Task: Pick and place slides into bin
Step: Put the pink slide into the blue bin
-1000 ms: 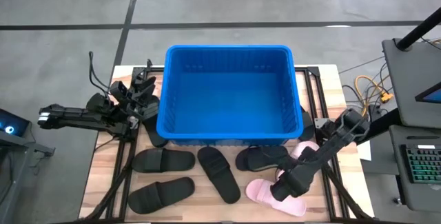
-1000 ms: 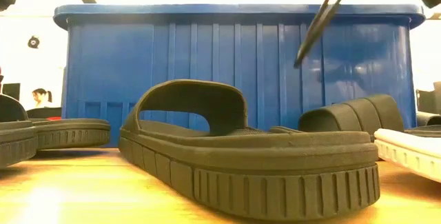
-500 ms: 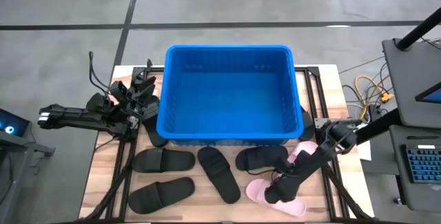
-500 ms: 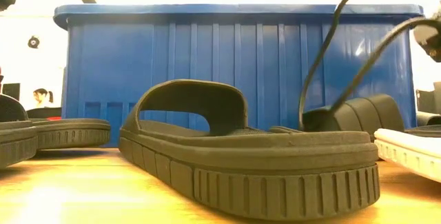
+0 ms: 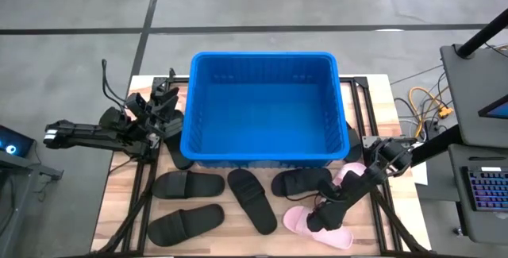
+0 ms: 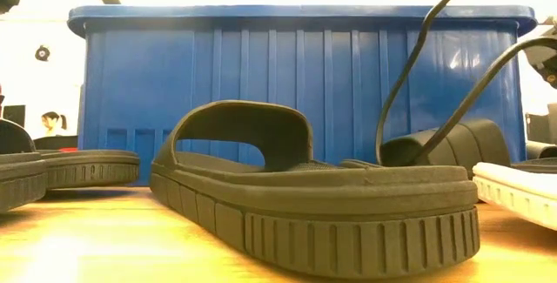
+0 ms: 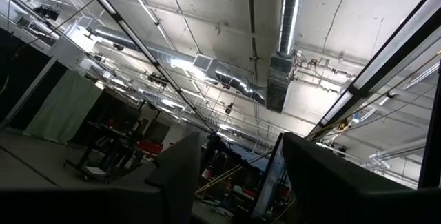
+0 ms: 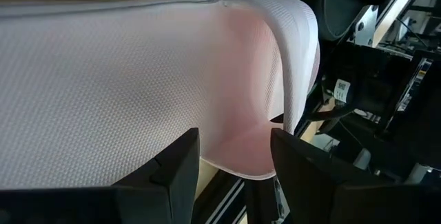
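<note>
Right tool (image 5: 316, 220) is lowered, fingers parted, onto a pink slide (image 5: 295, 222) at the bench (image 5: 119, 210) front, beside black slides (image 5: 252, 200) before the empty blue bin (image 5: 264, 159); no readable writing is seen.

The bin (image 5: 263, 107) sits at the table's (image 5: 119, 210) back, slides (image 5: 187, 185) lined before it, right gripper (image 5: 317, 222) on the rightmost front one.
</note>
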